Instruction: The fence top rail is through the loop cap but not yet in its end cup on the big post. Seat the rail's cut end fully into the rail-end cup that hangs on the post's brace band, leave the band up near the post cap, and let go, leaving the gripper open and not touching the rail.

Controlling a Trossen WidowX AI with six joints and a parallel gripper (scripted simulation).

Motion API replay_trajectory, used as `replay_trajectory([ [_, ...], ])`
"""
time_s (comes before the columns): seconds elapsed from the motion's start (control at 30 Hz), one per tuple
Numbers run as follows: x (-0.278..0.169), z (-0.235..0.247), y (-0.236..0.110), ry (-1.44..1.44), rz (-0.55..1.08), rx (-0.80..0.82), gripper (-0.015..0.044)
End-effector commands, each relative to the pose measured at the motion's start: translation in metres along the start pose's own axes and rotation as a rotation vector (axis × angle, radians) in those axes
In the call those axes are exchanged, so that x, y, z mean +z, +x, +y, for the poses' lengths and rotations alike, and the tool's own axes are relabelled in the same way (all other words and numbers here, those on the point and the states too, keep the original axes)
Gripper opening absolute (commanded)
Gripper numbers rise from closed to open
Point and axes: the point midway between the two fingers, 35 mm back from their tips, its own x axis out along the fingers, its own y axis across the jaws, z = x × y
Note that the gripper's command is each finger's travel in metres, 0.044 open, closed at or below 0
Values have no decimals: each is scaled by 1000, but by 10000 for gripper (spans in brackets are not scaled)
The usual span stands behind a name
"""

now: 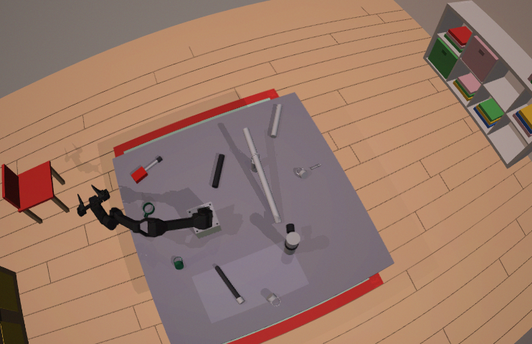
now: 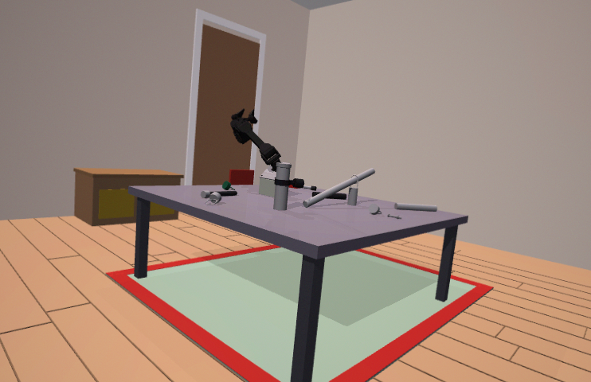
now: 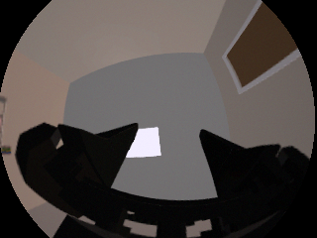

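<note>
Reaching out past the left edge of the table [image 1: 348, 226], the arm [image 1: 153, 225] carries its gripper [image 1: 89, 198] over the floor near the red chair [image 1: 29, 190], at the left of the top view. Its fingers stand wide apart with nothing between them; the wrist view looks up between the two dark fingertips at the ceiling and a door frame.

The top rail [image 1: 262, 174] lies as a long pale tube across the middle of the table in the top view, slanted from upper left to lower right. In the exterior view it tilts, with its far end raised, and passes through the loop cap [image 2: 353, 179] on a short post. Its low cut end [image 1: 277, 220] rests near the big post [image 1: 292, 241] but is apart from it, lower than the dark rail-end cup [image 1: 290, 228]. The dark brace band [image 2: 283, 181] rings the big post below its cap.

Loose pieces lie round the table: a black tube [image 1: 218, 170], a short grey tube [image 1: 276, 120] near the upper edge, a red-headed tool [image 1: 140, 173], a green ring [image 1: 148, 208]. The stretch between the arm's base [image 1: 203, 221] and the rail holds only the black tube.
</note>
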Motion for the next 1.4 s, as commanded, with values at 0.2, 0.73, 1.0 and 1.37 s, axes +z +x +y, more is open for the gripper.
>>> replay_trajectory([
  [0.2,4,65,71,-332,-54,121,440],
  [0.73,-12,313,195,-1244,-447,377,440],
  [1.0,-30,448,199,-1593,-775,409,440],
  [1.37,-78,635,137,-1925,-1387,354,440],
])
